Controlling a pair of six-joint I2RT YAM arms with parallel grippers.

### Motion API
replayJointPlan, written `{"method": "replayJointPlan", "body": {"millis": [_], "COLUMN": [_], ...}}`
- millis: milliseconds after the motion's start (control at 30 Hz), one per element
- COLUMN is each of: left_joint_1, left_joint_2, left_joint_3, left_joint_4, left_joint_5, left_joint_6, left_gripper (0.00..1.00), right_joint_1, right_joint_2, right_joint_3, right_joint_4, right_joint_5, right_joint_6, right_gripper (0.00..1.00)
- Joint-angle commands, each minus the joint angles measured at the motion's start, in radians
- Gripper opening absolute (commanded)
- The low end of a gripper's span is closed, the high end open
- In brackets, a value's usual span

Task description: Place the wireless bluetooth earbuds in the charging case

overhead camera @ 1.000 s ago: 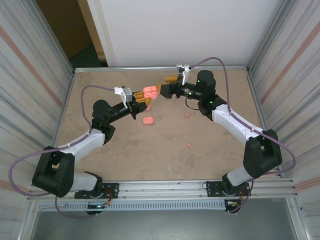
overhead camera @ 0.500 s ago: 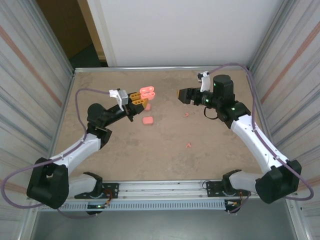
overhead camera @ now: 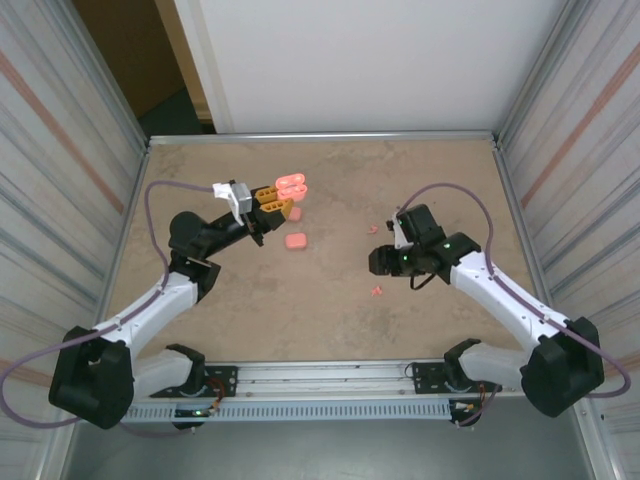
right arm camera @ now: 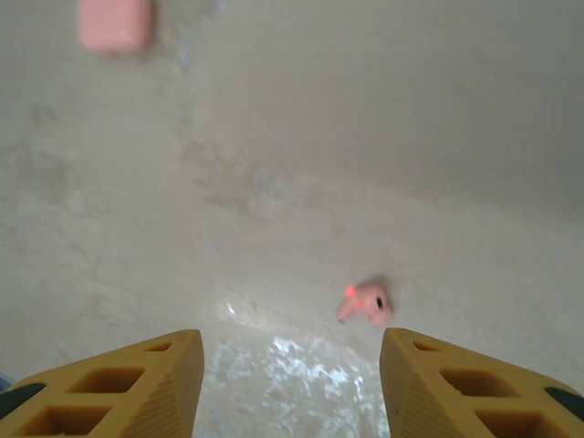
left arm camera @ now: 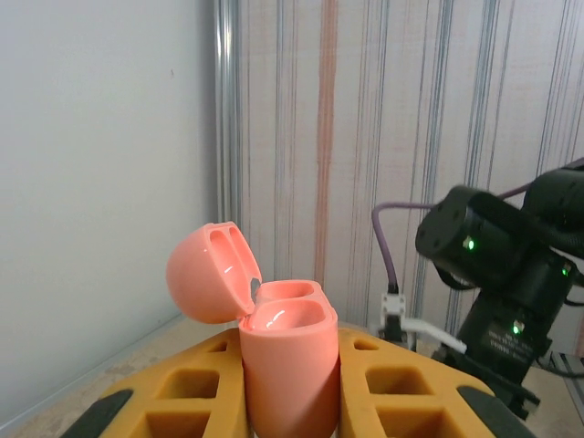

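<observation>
Left claw gripping open charging case, lid flipped back, right claw parted and empty, low over an earbud on the tabletop

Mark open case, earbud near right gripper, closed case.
open charging case [left arm camera: 287, 365]: left wrist view, body front
earbud [right arm camera: 367, 304]: right wrist view, bud body
closed case [overhead camera: 295, 241]: top external view, top face

A robotics lab cell: ribbed panel walls and a metal frame box in a tan worktable.
</observation>
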Motion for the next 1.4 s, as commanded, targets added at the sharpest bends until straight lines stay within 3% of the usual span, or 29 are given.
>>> {"method": "replayJointPlan", "body": {"millis": [0, 600, 1367], "left_joint_1": [-0.007, -0.006, -0.006], "left_joint_2": [-0.027, -0.042, -0.033], "left_joint_3": [-0.010, -0.006, -0.005], "left_joint_4": [0.011, -0.029, -0.044], "left_joint_5": [-0.001, -0.006, -0.007], "left_joint_6": [0.007, 0.018, 0.026], "left_gripper": [0.00, 0.00, 0.00], "right_joint_1": [0.003, 0.011, -0.006], "right_joint_2": [0.038, 0.271, 0.338], "right_joint_3": [-0.040, -0.053, -0.065], "right_joint_4": [0.002, 0.101, 0.104], "right_joint_5": [0.028, -0.006, -0.034], "right_joint_6": [0.033, -0.028, -0.025], "right_gripper": [0.50, 0.39, 0.33]}}
